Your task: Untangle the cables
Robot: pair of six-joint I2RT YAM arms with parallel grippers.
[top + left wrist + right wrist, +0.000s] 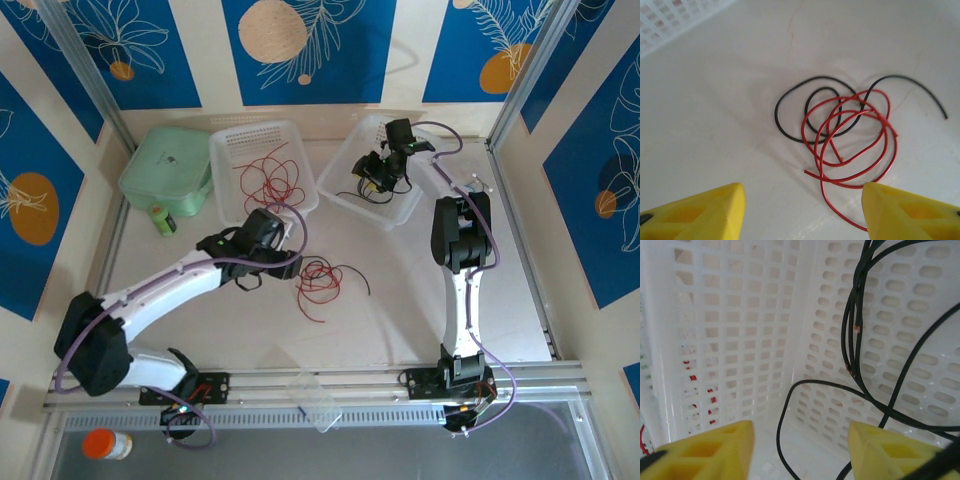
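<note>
Low in the left wrist view, the left gripper (802, 215) stands with its jaws spread, nothing between them but table and a stretch of red cable. Just above, mid-frame, a red cable (886, 131) coils through a black cable (776, 117). This knot looks like the step in hand. The next move calls for pinching one strand, probably a free end at the right, and drawing it clear without dragging the other.

Low in the right wrist view, the right gripper (800, 450) is likewise spread, pinching nothing, inside the right basket (715, 330) beside loose black cables (852, 315).

At the upper middle of the top view, the left basket (222, 150) holds red cables (268, 180). A green box (165, 165) and small bottle (162, 220) sit further left, well apart, so nothing blocks the reach.
</note>
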